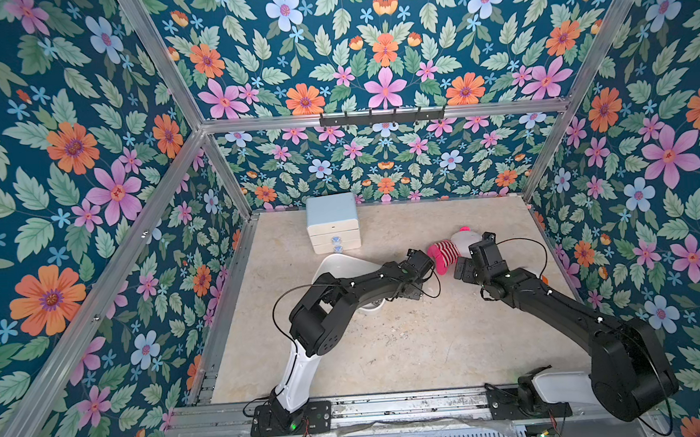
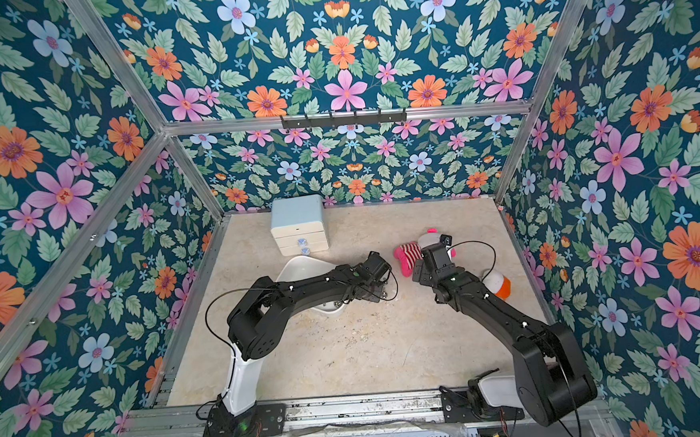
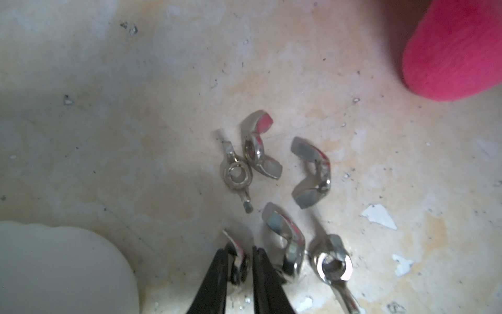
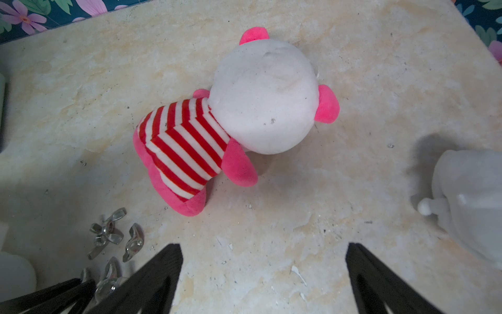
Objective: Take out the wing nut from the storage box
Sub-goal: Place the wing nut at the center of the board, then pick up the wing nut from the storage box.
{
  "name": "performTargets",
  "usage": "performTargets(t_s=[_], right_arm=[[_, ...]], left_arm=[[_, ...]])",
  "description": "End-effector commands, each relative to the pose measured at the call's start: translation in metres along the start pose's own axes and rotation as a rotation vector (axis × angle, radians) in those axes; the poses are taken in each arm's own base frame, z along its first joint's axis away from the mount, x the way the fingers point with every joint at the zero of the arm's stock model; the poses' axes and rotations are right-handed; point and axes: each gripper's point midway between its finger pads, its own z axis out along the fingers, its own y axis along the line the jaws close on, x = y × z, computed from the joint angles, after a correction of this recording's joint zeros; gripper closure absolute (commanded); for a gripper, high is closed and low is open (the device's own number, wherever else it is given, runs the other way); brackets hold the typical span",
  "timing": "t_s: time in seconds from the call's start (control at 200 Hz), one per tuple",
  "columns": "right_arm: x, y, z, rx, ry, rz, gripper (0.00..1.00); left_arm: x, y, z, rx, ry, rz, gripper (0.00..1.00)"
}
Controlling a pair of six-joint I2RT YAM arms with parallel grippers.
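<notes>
Wing nut (image 3: pixel 237 259) on table (image 3: pixel 135 108) just outside box (image 3: pixel 54 266), beside five other nuts (image 3: pixel 312 174). Pile close to box, short trips probably. My left gripper (image 3: pixel 239 251) parted round it, gap showing, looks released. Right gripper (image 4: pixel 263 247) wide open, empty, clear of box.

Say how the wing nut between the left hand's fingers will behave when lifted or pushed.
The wing nut looks shiny metal, probably stiff, heavy for its size and slippery against the fingers. Its wings likely stop rolling; pushed, it should slide or spin on the table.
</notes>
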Motion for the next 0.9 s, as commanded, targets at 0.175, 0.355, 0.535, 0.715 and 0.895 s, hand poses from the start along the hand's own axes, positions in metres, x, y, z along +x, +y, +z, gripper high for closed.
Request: performTargets(t_s=[0.175,0.355,0.535,0.715,0.895], right_arm=[[-0.001,0.000,-0.002,-0.005,-0.005,0.006,0.01],[-0.001,0.001,-0.001,-0.006,-0.004,0.005,0.01],[-0.001,0.002,-0.001,-0.010,-0.005,0.004,0.01],[-0.003,0.005,-0.001,-0.016,-0.005,0.002,0.01],[-0.006,0.006,-0.001,-0.015,-0.006,0.001,0.01]], left_arm=[[-0.019,0.009,-0.026,-0.033,-0.054,-0.007,0.65],[-0.044,0.017,-0.062,-0.044,-0.136,-0.010,0.60],[-0.060,0.036,-0.094,-0.071,-0.200,-0.037,0.54],[-0.062,0.066,-0.113,-0.111,-0.231,-0.078,0.50],[-0.051,0.098,-0.116,-0.122,-0.225,-0.127,0.48]])
